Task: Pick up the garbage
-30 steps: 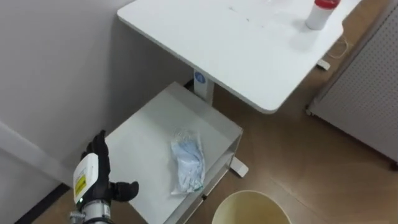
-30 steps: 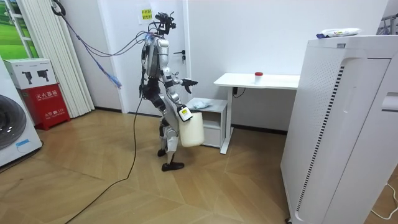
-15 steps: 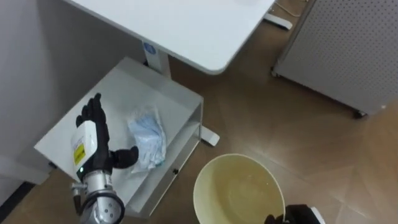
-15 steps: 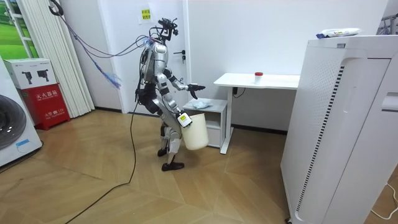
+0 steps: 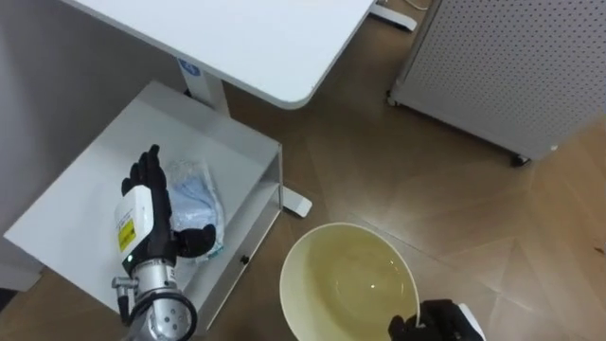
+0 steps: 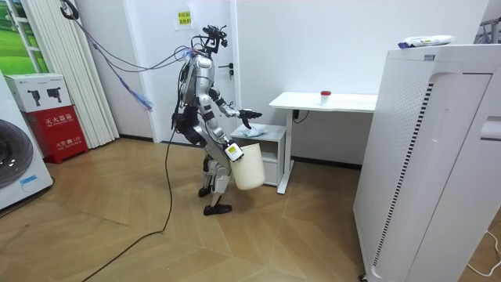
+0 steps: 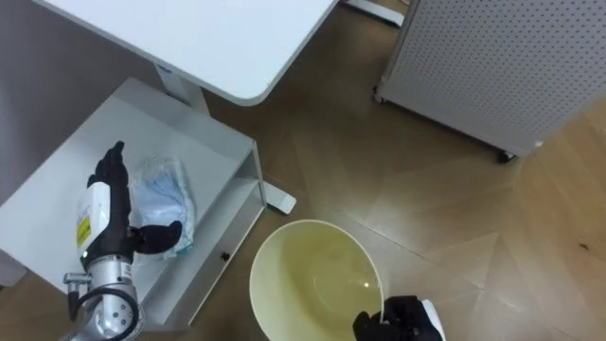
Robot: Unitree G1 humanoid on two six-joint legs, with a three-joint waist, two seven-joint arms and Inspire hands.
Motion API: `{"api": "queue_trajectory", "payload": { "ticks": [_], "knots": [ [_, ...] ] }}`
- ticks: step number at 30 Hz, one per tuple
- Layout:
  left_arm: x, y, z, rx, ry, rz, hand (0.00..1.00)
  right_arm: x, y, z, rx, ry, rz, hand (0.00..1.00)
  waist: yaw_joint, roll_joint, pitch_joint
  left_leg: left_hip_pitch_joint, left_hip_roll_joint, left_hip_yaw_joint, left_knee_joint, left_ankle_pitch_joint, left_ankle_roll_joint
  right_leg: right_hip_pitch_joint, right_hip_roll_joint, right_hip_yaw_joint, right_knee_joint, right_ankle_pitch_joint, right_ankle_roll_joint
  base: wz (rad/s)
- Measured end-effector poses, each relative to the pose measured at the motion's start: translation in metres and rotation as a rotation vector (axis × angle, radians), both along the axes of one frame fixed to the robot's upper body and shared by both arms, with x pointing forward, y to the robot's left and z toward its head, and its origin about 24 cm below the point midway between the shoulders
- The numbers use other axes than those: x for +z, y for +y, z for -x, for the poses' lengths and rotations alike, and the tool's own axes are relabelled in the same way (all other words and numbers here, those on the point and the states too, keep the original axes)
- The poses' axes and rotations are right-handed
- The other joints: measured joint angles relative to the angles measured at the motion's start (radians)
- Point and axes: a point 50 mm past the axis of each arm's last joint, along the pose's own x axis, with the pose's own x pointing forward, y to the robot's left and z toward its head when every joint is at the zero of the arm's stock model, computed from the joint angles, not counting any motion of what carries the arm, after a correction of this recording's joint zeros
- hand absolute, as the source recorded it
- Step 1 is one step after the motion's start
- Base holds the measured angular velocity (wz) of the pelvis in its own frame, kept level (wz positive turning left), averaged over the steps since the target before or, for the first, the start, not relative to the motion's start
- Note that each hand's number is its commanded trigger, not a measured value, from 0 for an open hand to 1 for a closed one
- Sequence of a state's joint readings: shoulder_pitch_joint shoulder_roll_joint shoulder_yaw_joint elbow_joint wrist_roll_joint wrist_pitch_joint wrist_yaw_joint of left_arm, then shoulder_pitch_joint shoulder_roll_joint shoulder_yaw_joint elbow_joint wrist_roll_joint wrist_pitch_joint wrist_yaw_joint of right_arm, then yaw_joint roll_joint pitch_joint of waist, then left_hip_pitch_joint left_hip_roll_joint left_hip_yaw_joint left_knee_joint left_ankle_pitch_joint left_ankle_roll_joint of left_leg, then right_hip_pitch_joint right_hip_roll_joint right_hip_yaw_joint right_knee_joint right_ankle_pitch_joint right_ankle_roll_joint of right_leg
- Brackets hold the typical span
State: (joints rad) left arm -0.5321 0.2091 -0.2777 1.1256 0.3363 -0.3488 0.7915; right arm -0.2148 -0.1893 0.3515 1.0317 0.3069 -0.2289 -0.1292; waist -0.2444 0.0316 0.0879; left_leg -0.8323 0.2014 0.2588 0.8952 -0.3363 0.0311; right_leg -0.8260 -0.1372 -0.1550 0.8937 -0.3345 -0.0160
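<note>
Found left hand (image 5: 144,216) open, empty, just left of crumpled pale-blue plastic wrapper (image 5: 197,195) lying lengthwise along its fingers; right hand (image 5: 437,322), farther off, clamped on round cream plastic bucket (image 5: 331,284).

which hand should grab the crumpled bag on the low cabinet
Left. The left hand is open just over the crumpled bag on the low cabinet; the right hand is curled on the rim of the bin, farther off.

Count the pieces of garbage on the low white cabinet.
1. A crumpled plastic bag lies on the cabinet top beside the open left hand; the hand may hide something smaller. The right hand holds the bucket.
</note>
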Motion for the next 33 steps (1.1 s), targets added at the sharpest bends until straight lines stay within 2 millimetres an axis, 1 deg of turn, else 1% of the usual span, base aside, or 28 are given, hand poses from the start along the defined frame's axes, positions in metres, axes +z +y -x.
{"api": "queue_trajectory", "payload": {
  "ticks": [3,5,11,14,16,18,22,25,26,27,28,29,30,33],
  "knots": [
    [0.000,0.000,0.000,-0.007,0.005,-0.001,0.00,0.001,0.001,-0.001,-0.003,-0.008,-0.012,1.00,-0.001,-0.001,-0.0001,-0.012,0.000,-0.003,0.012,-0.008,-0.001,-0.013,0.001,0.005,0.012,-0.006,0.002,0.00],
    [-0.002,-0.001,0.000,-0.021,0.021,-0.012,0.00,0.001,0.002,-0.001,-0.005,-0.010,-0.021,1.00,-0.003,-0.001,-0.0001,-0.024,0.001,-0.012,0.020,-0.010,-0.003,-0.018,0.002,0.001,0.013,-0.007,0.001,0.00],
    [-0.009,0.003,0.003,-0.040,0.095,-0.077,0.00,0.006,0.004,-0.004,0.000,-0.042,-0.042,1.00,-0.011,-0.006,-0.0003,-0.076,0.013,-0.015,0.070,-0.032,0.004,-0.067,0.001,-0.001,0.052,-0.019,0.000,-0.02],
    [-0.010,0.005,0.002,-0.059,0.117,-0.113,0.00,0.009,0.001,-0.005,-0.013,-0.056,-0.050,1.00,-0.024,-0.007,-0.0006,-0.103,0.012,-0.014,0.081,-0.034,0.007,-0.098,-0.003,0.007,0.069,-0.022,0.005,0.00],
    [-0.012,0.006,0.003,-0.074,0.147,-0.141,0.00,0.008,-0.003,-0.003,-0.037,-0.051,-0.057,1.00,-0.035,-0.007,-0.0006,-0.108,0.011,-0.010,0.089,-0.037,0.009,-0.106,-0.004,0.009,0.080,-0.026,0.004,0.00],
    [-0.012,0.006,0.003,-0.085,0.162,-0.155,0.00,0.008,-0.004,-0.002,-0.059,-0.051,-0.065,1.00,-0.039,-0.007,-0.0006,-0.109,0.012,-0.008,0.091,-0.039,0.008,-0.109,-0.003,0.013,0.083,-0.027,0.003,-0.04],
    [-0.012,0.007,0.000,-0.095,0.197,-0.172,0.00,0.011,-0.006,-0.004,-0.058,-0.064,-0.062,1.00,-0.057,-0.007,-0.0006,-0.118,0.011,-0.003,0.096,-0.039,0.008,-0.124,-0.006,0.017,0.095,-0.029,0.001,-0.01],
    [-0.013,0.008,-0.001,-0.104,0.222,-0.176,0.00,0.011,-0.008,-0.004,-0.059,-0.065,-0.059,1.00,-0.061,-0.007,-0.0006,-0.125,0.011,-0.002,0.096,-0.039,0.008,-0.134,-0.008,0.016,0.099,-0.031,-0.001,0.00],
    [-0.014,0.007,-0.001,-0.110,0.233,-0.180,0.12,0.011,-0.008,-0.004,-0.059,-0.065,-0.058,1.00,-0.062,-0.007,-0.0006,-0.126,0.012,-0.002,0.097,-0.038,0.008,-0.136,-0.006,0.017,0.099,-0.031,-0.001,0.00],
    [-0.014,0.007,-0.001,-0.113,0.238,-0.186,0.51,0.011,-0.008,-0.004,-0.060,-0.065,-0.058,1.00,-0.062,-0.007,-0.0006,-0.127,0.012,-0.003,0.097,-0.039,0.008,-0.136,-0.005,0.018,0.098,-0.031,-0.001,0.00],
    [-0.014,0.008,-0.001,-0.121,0.248,-0.198,0.61,0.011,-0.009,-0.004,-0.060,-0.065,-0.059,1.00,-0.061,-0.007,-0.0006,-0.129,0.013,-0.006,0.099,-0.040,0.006,-0.136,-0.002,0.017,0.098,-0.031,-0.001,0.00],
    [-0.015,0.008,-0.001,-0.126,0.252,-0.207,0.91,0.011,-0.009,-0.004,-0.059,-0.066,-0.059,1.00,-0.061,-0.007,-0.0007,-0.131,0.013,-0.008,0.101,-0.041,0.005,-0.137,-0.001,0.017,0.098,-0.031,-0.001,0.00],
    [-0.015,0.009,0.000,-0.130,0.259,-0.217,1.00,0.012,-0.008,-0.005,-0.059,-0.067,-0.059,1.00,-0.061,-0.006,-0.0008,-0.134,0.014,-0.010,0.103,-0.041,0.004,-0.138,0.000,0.015,0.098,-0.031,-0.001,0.00],
    [-0.014,0.012,-0.001,-0.128,0.255,-0.248,1.00,0.012,-0.009,-0.005,-0.059,-0.068,-0.057,1.00,-0.059,-0.006,-0.0013,-0.136,0.014,-0.010,0.103,-0.042,0.004,-0.139,0.001,0.016,0.098,-0.032,0.000,0.00]
  ]
}}
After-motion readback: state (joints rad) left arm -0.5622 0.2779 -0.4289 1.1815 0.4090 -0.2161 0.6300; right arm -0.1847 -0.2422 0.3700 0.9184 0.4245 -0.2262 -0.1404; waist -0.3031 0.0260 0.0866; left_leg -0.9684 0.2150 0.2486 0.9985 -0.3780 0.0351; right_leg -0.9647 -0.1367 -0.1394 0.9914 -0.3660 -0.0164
